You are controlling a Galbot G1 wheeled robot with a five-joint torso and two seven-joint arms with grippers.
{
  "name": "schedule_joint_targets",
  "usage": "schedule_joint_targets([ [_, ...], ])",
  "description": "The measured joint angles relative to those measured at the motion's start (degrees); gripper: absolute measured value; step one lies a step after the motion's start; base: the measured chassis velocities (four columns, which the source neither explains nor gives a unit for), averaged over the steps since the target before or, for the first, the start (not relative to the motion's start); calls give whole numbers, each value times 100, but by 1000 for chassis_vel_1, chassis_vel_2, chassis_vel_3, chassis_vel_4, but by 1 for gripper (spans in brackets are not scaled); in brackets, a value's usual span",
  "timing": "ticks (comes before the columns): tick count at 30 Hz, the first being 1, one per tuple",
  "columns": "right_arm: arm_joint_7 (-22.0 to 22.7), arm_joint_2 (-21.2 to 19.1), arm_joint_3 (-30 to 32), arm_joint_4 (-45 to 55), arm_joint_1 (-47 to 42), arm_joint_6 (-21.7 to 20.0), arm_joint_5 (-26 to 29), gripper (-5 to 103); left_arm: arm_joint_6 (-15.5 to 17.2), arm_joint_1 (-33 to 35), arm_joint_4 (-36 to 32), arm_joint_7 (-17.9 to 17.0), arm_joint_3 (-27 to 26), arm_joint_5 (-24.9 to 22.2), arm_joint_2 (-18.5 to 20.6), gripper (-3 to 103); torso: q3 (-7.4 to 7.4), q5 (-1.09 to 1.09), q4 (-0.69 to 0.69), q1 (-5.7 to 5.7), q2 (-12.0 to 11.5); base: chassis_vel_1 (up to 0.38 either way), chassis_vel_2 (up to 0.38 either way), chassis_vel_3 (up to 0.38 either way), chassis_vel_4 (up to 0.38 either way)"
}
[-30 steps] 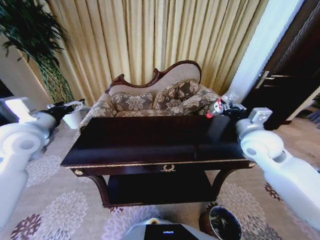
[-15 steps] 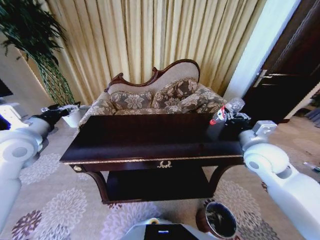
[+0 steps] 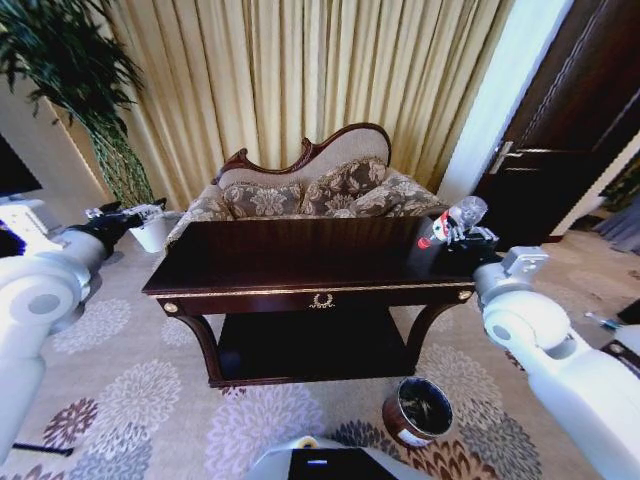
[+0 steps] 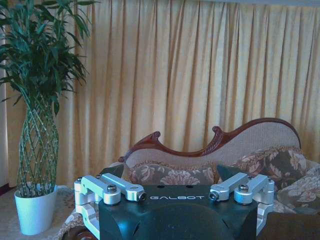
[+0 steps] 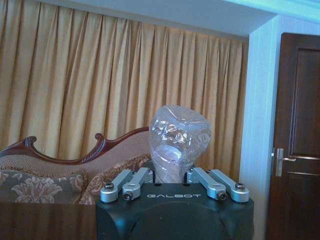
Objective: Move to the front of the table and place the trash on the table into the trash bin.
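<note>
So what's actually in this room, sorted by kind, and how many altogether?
Furniture: 2, the table and the sofa.
Containers: 2, the trash bin and the white plant pot.
Bottles: 1, the plastic bottle in the right gripper.
Total: 5.

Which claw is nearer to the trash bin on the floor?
Right. The right claw holds the bottle above the table's right end, up and behind the trash bin; the left claw is beyond the table's far left side.
</note>
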Motion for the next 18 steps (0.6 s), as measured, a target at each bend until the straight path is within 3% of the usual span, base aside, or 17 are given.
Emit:
schedule_joint_targets([
  [18, 62, 5, 11, 153, -65, -5, 24, 24, -41, 262, -141, -3, -276, -1, 14, 100, -1, 2, -1, -1, 1, -7, 6, 9, -7],
])
